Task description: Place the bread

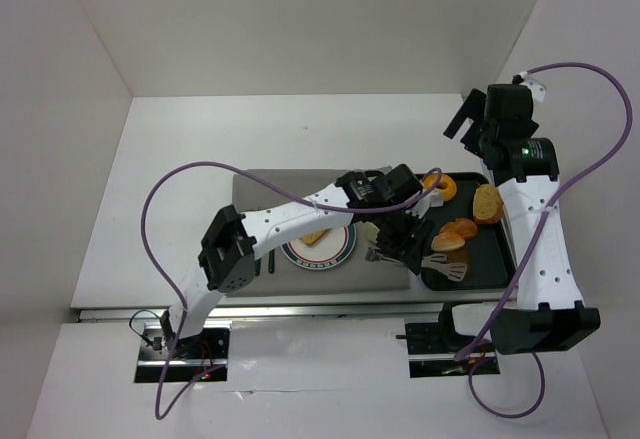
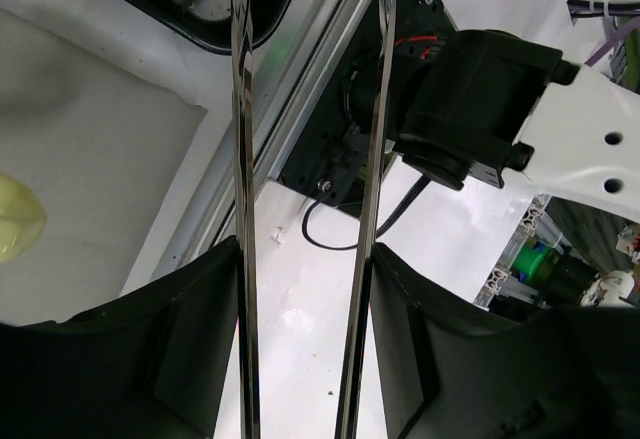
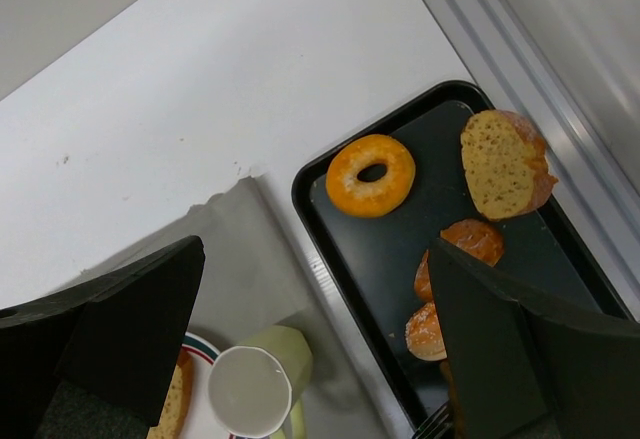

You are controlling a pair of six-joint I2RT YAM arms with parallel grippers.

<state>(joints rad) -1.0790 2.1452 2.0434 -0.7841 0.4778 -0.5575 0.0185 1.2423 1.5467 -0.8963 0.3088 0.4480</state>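
My L gripper point(image 2: 305, 259) clamps the tongs point(image 2: 243, 159); R gripper point(image 1: 463, 127) hangs w/ fingers apart above tray point(image 3: 400, 249), toast slice point(image 3: 505, 162) on it.

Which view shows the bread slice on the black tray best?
The right wrist view: the bread slice lies whole and unobstructed on the tray. The top external view shows it small, at the tray's right edge. The left wrist view catches only a tray corner, no slice.

Bread slice point(image 3: 505, 162): golden-tan, speckled crumb, browner crust along one side. Lies flat in far right part of black tray point(image 3: 375, 259), apart from other items there. Second toast piece point(image 1: 315, 237): tan, lies flat on round plate point(image 1: 335, 254) left of tray, partly hidden.
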